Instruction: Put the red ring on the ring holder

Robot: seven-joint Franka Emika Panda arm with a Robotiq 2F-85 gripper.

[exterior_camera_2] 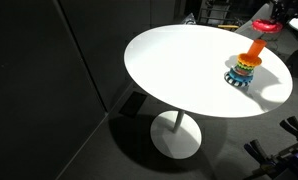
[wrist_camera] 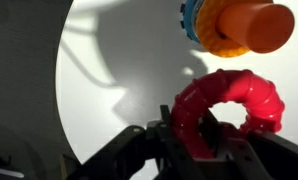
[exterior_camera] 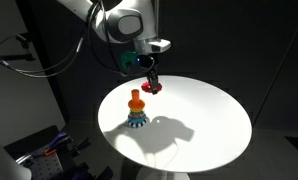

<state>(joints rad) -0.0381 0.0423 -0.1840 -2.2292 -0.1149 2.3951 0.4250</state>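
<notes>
My gripper [exterior_camera: 150,82] is shut on the red ring [exterior_camera: 153,87] and holds it in the air above the round white table [exterior_camera: 204,125], just beside and above the ring holder [exterior_camera: 136,110]. The holder stands upright with an orange top, green and blue rings and a dark striped base. In the wrist view the red ring [wrist_camera: 229,108] is clamped between the dark fingers [wrist_camera: 204,140], and the holder's orange top [wrist_camera: 251,27] lies above it. In an exterior view the ring [exterior_camera_2: 266,23] hangs at the top right above the holder [exterior_camera_2: 245,64].
The white table [exterior_camera_2: 179,70] stands on a single pedestal foot [exterior_camera_2: 176,135]. Dark curtains surround it. Cables and equipment [exterior_camera: 44,150] lie on the floor beside the table.
</notes>
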